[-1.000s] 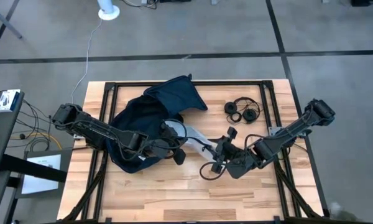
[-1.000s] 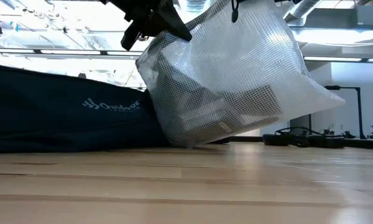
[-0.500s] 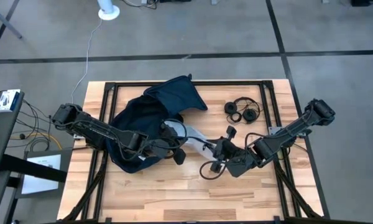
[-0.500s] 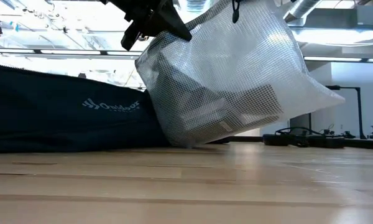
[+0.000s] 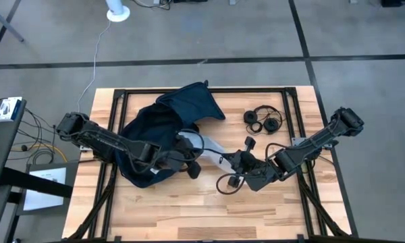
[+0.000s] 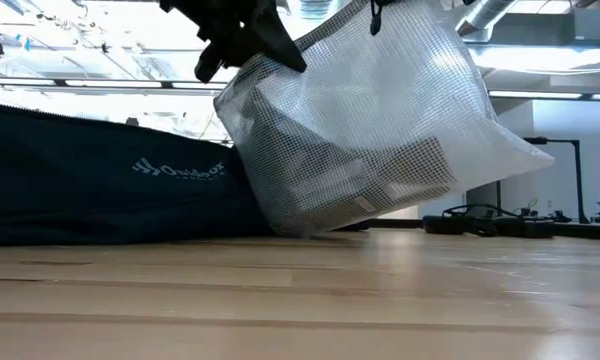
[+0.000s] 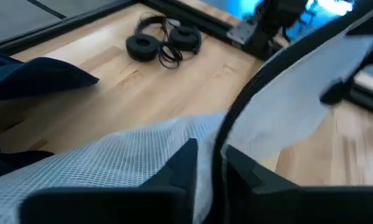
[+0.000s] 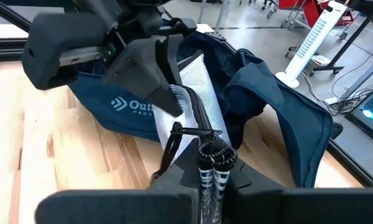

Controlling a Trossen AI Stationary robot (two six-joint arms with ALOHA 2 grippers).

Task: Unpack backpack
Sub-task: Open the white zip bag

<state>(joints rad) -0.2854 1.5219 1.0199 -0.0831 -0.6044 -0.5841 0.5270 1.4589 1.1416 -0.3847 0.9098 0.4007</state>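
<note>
**Two grippers on one mesh pouch beside the backpack**

Both of my grippers are closed on the same clear mesh pouch (image 6: pixel 365 130), which hangs between them above the table (image 5: pixel 189 212), its lower corner near the wood. My left gripper (image 5: pixel 189 154) pinches the pouch's edge at the mouth of the backpack (image 5: pixel 165 128); in the left wrist view my fingers (image 7: pixel 180 165) are clamped on the white mesh (image 7: pixel 112 155) along its dark zipper edge. My right gripper (image 5: pixel 235 162) holds the other end, fingers closed around a black coiled cord (image 8: pixel 211 163) at the pouch's top, with the pouch (image 8: pixel 193 93) stretching away toward the left gripper (image 8: pixel 146 62).

The backpack lies crumpled and open on the rear left part of the table, under my left arm, its dark navy side with white lettering (image 6: pixel 178 168) flat along the wood just behind the pouch. Black headphones (image 5: pixel 263 119) lie on the rear right of the table, well apart from the pouch.
</note>
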